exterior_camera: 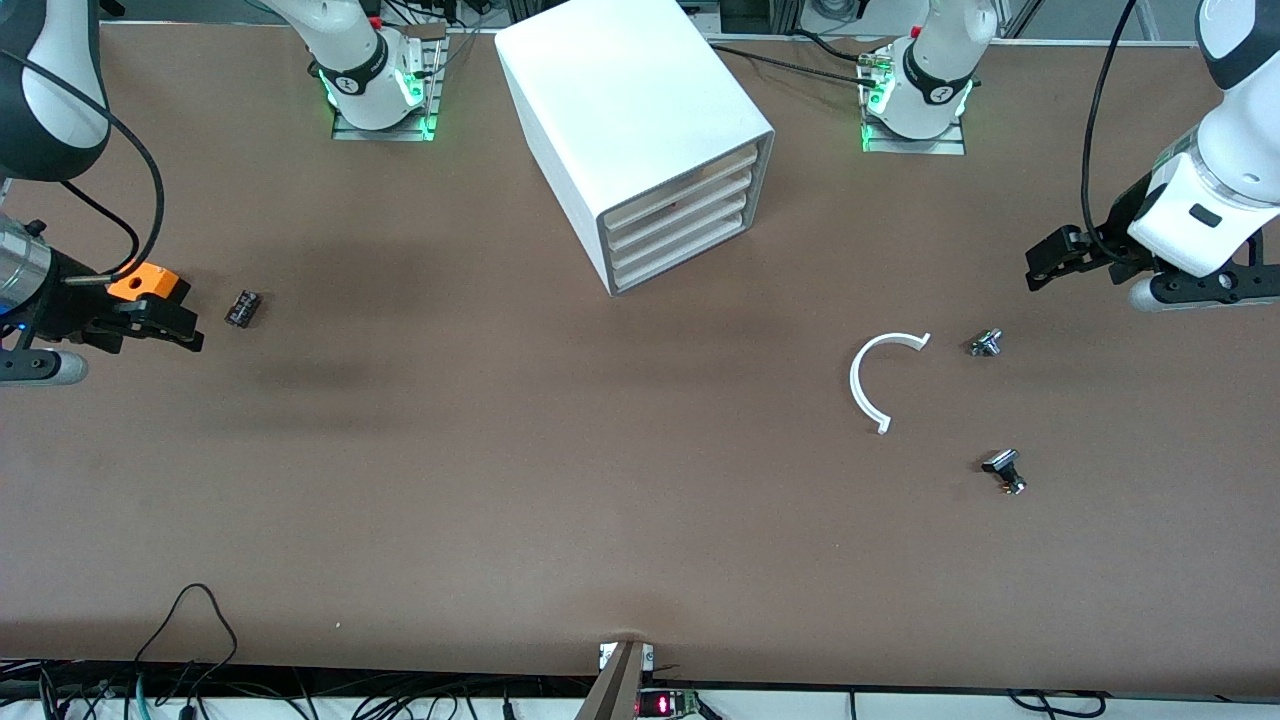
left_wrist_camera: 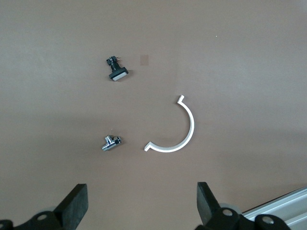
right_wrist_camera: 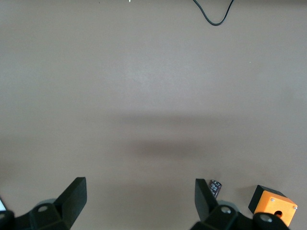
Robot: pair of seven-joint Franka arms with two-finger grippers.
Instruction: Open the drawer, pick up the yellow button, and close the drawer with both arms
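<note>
The white cabinet stands on the table between the two arm bases. Its four drawers are all shut, and the drawer is the topmost of them. The button is out of view. My left gripper hangs open and empty over bare table at the left arm's end. My right gripper is also open and empty, over bare table at the right arm's end, close to an orange cube. Both grippers are well away from the cabinet.
A white C-shaped piece, a silver knob and a black knob lie toward the left arm's end. A small black part lies beside the orange cube.
</note>
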